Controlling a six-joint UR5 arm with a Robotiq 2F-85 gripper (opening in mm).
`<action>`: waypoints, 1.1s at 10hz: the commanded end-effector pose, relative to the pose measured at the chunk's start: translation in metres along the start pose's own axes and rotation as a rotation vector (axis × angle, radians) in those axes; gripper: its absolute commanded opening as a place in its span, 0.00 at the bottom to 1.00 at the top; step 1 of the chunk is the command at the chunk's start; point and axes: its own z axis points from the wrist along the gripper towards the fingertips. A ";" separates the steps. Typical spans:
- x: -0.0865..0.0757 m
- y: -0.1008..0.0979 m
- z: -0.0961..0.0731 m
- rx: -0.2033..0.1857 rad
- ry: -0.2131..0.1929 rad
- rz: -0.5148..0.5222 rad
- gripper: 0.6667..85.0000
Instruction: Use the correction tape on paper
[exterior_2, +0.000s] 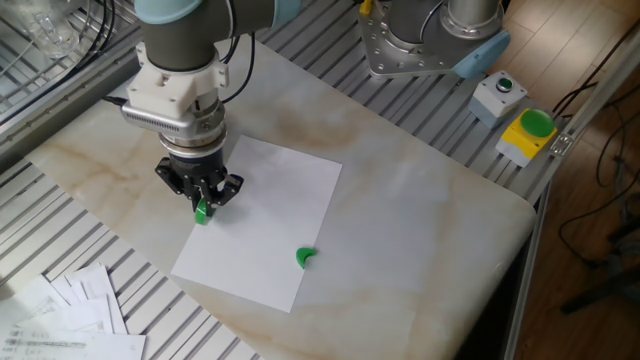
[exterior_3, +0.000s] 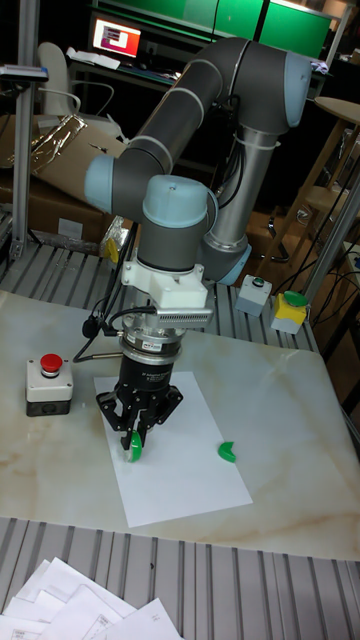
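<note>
While the gripper (exterior_2: 203, 203) clamps the correction tape (exterior_3: 134, 444), its tip meets the paper (exterior_2: 280, 215).

Arm reached down from its base at the back of the table, wrist vertical, gripper (exterior_2: 203, 205) (exterior_3: 135, 440) pointing straight down. Fingers (exterior_3: 124, 425) were drawn close together, clamped on a small green item at the tips. Cable ran along the wrist.
</note>
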 end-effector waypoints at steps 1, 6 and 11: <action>-0.007 0.001 -0.002 -0.009 -0.021 0.009 0.01; -0.012 0.003 -0.003 -0.016 -0.030 0.010 0.01; -0.002 0.001 -0.018 -0.013 0.021 0.008 0.01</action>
